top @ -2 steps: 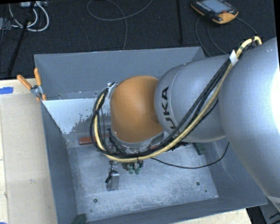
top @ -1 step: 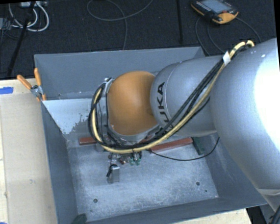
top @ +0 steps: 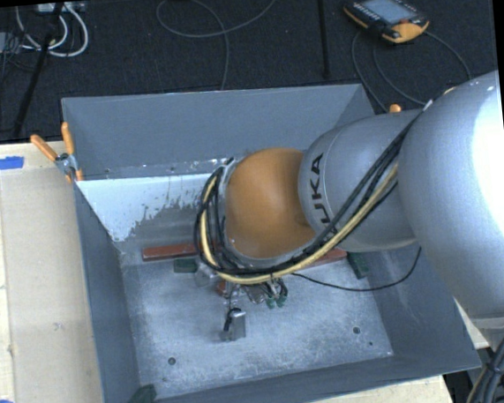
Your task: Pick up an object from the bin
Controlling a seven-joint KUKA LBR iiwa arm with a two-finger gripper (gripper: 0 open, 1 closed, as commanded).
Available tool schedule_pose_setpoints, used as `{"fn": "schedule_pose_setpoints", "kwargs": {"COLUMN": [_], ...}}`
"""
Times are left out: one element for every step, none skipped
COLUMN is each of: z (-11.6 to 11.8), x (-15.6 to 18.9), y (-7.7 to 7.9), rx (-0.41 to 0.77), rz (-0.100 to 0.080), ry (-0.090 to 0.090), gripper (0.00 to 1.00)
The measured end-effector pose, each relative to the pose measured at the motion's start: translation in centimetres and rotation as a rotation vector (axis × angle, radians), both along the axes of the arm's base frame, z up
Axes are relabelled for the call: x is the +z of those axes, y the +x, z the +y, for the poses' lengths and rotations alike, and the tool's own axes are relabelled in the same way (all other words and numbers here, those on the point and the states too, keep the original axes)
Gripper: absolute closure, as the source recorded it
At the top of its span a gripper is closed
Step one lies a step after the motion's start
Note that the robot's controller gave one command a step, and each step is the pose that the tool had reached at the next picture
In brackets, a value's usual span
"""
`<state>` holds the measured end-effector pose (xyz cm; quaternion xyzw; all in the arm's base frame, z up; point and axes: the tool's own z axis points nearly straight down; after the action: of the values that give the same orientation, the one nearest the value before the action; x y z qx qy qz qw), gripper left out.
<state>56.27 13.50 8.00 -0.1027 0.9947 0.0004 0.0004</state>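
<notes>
**A:** In the camera view, where does the gripper stand?

**B:** The gripper (top: 234, 320) is down low over the middle of the bin's (top: 104, 299) floor. It sits under the arm's orange cover (top: 261, 200) (dark and yellow cables loop round that cover).

**A:** And the jaws, wide or narrow?

**B:** I cannot tell. The tip is a small grey shape against the grey floor, and I cannot make out whether anything is held.

**A:** Which things lie nearest it?

**B:** A small dark green piece (top: 185, 265) lies near it, toward the back wall and the left. That piece is just beside a flat red-brown strip (top: 170, 250) running along the foot of the back wall. A dark green block (top: 138, 402) sits well apart, in the bin's lower left corner. Another dark piece (top: 357, 266) lies toward the right wall, close under the arm (top: 365, 176).
</notes>
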Motion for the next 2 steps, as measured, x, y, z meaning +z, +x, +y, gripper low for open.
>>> {"fn": "schedule_pose_setpoints", "kwargs": {"z": [-1.2, -1.9], "x": [-0.3, 0.6], "y": [2.2, 4.3], "rx": [-0.011, 0.018], "rz": [0.001, 0.000], "ry": [-0.002, 0.000], "gripper": [0.00, 0.00]}}
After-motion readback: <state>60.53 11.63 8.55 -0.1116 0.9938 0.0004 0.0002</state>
